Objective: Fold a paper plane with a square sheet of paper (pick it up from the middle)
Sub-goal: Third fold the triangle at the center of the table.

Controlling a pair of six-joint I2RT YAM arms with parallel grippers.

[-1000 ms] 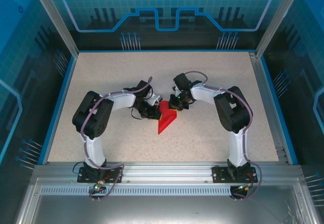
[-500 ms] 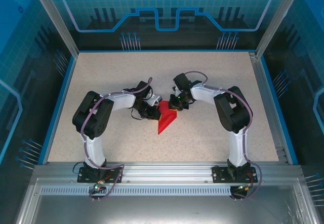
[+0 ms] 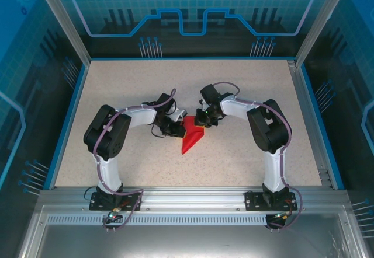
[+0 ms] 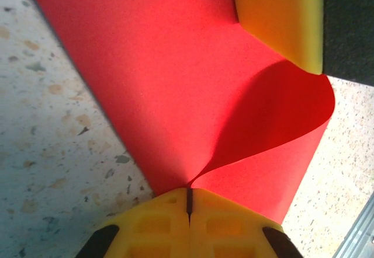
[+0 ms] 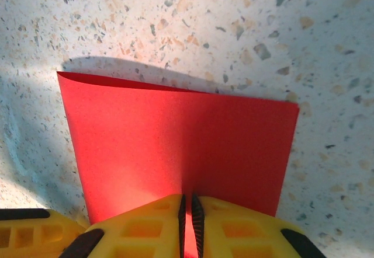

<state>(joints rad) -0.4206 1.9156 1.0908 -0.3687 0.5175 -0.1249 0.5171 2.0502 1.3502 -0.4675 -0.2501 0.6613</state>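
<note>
A speckled beige surface [image 3: 245,89] is bordered by a blue rim [image 3: 68,118]; an aluminium rail [image 3: 193,195] is seen along its near edge.

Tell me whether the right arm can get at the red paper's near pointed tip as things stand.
Probably yes: the right gripper is part open at the paper's far end, the left gripper shut on the paper. Nothing blocks the tip.
</note>
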